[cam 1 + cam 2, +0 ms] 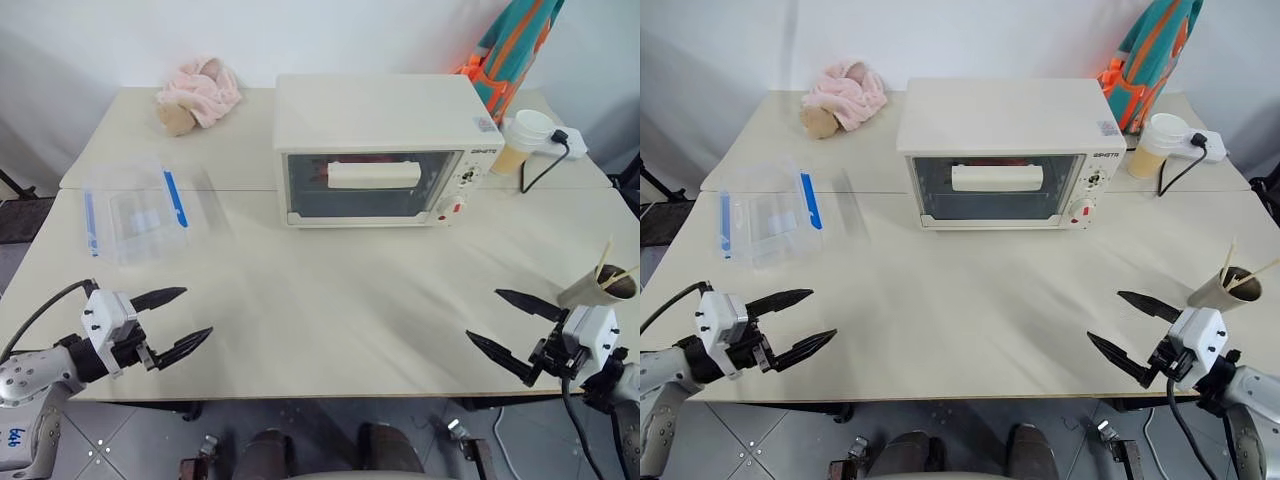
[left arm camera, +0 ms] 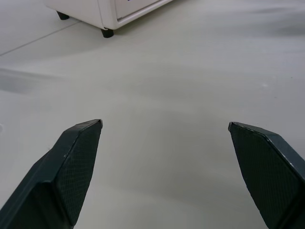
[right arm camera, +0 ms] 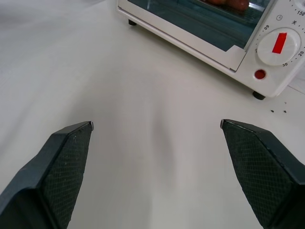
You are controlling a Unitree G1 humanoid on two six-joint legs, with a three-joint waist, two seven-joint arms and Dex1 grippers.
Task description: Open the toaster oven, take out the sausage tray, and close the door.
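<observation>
Nothing looks done yet: the oven (image 1: 375, 150) sits at the bench's (image 1: 330, 310) far side, door (image 1: 370, 185) shut, tray inside barely visible, while the left hand (image 1: 172, 322) and right hand (image 1: 512, 325), both spread and empty, hover well short of it.

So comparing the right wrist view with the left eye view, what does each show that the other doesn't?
Right wrist view: the oven's red button and dial close up. Left eye view: the left gripper, open; the clear container with blue clips; pink cloth; paper cup; the door's bar handle. Both: the toaster oven, door shut, the table, and the open right gripper.
</observation>
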